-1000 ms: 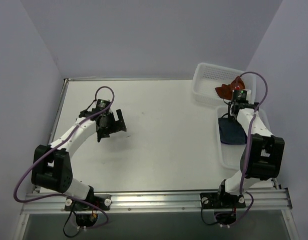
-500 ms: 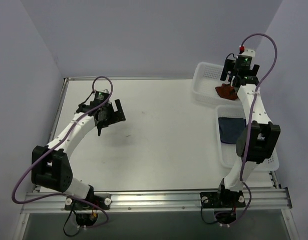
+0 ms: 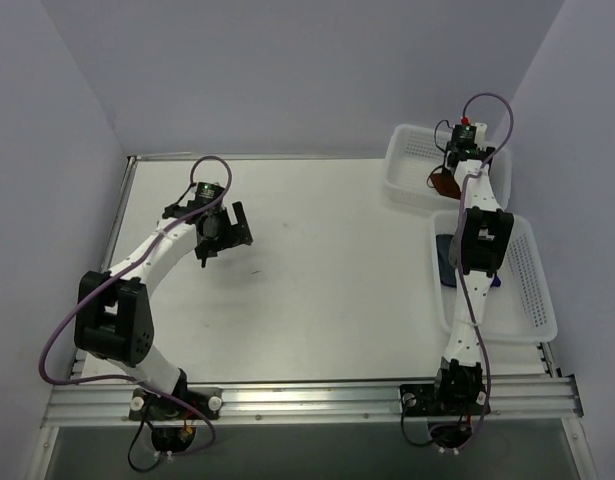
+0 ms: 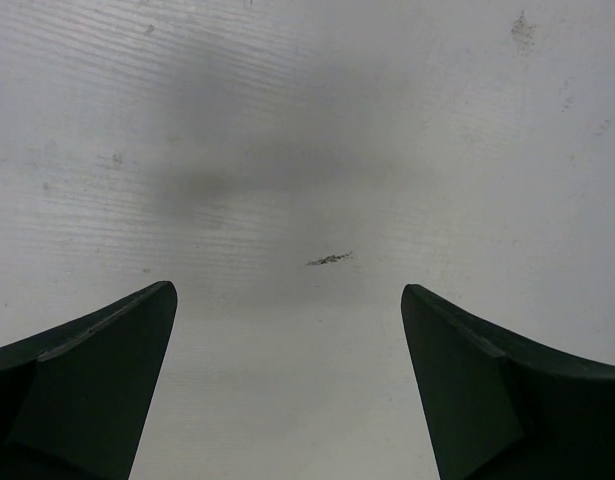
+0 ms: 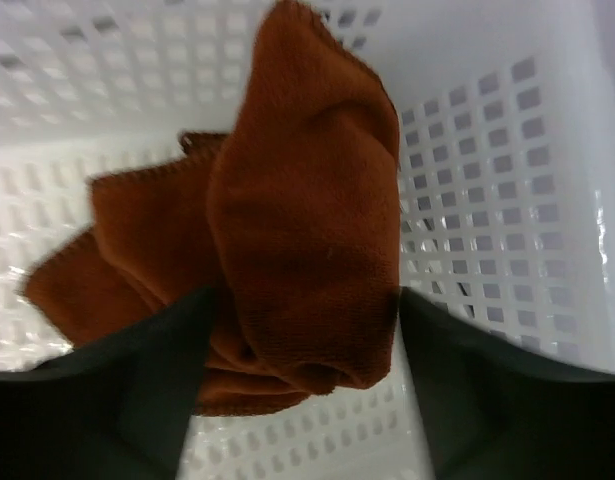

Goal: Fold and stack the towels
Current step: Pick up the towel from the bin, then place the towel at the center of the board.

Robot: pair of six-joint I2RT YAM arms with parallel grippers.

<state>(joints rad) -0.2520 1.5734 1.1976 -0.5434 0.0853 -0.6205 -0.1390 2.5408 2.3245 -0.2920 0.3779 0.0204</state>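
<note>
The rust orange-brown towel [image 5: 297, 210] lies bunched in the far white basket [image 3: 405, 150]; it also shows in the top view [image 3: 445, 183]. My right gripper [image 5: 302, 310] reaches down into that basket. Its jaws stand wide on either side of a thick fold of the towel and touch it. The slate blue-grey towel [image 3: 446, 258] lies in the near white basket [image 3: 532, 290], half hidden by the right arm. A dark purple sliver [image 3: 495, 282] shows beside the arm there. My left gripper [image 3: 222, 232] is open and empty just above the bare table [image 4: 287, 300].
The two white perforated baskets stand along the table's right edge, the far one at the back corner. The basket wall [image 5: 507, 180] is close to the right finger. Walls enclose the table at the back and sides.
The right arm swung from over the near basket up and back, then came down into the far basket around the rust towel. The left gripper shifted slightly on the spot.
</note>
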